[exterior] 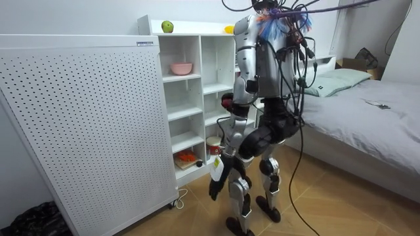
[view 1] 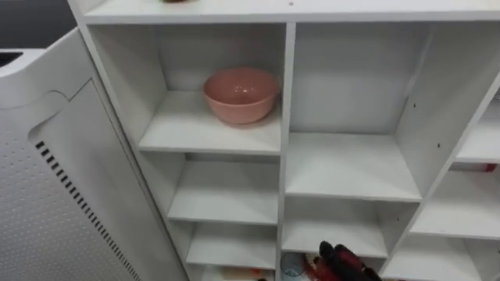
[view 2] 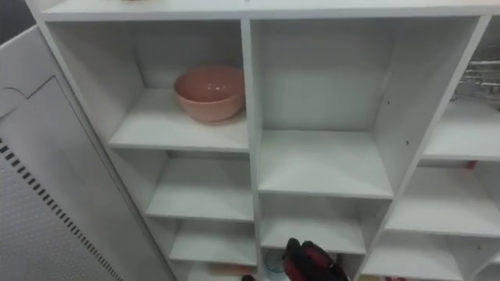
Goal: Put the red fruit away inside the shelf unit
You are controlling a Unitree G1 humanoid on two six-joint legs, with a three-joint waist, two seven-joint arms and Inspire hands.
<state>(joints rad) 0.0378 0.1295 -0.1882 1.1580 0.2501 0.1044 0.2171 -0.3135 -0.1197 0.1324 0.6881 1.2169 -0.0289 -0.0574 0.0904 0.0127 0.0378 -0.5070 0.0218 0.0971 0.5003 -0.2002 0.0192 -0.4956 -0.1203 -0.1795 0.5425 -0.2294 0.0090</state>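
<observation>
Room view showed the robot standing close before the white closet (exterior: 200, 98), knees bent. A green apple (exterior: 167, 26) and a yellow fruit (exterior: 229, 29) lay on the closet's top, well apart. A pink bowl (view 1: 241, 94) sat on the upper left shelf. The right robot hand (view 1: 344, 263) showed low before the lower shelves; it was nearly closed, most likely gripping something. The left robot hand (exterior: 214, 185) hung beside the thigh, open.

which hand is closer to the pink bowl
Right. The right hand is up at the closet, below and right of the pink bowl; the left hand hangs low at the robot's side, farther off.
</observation>
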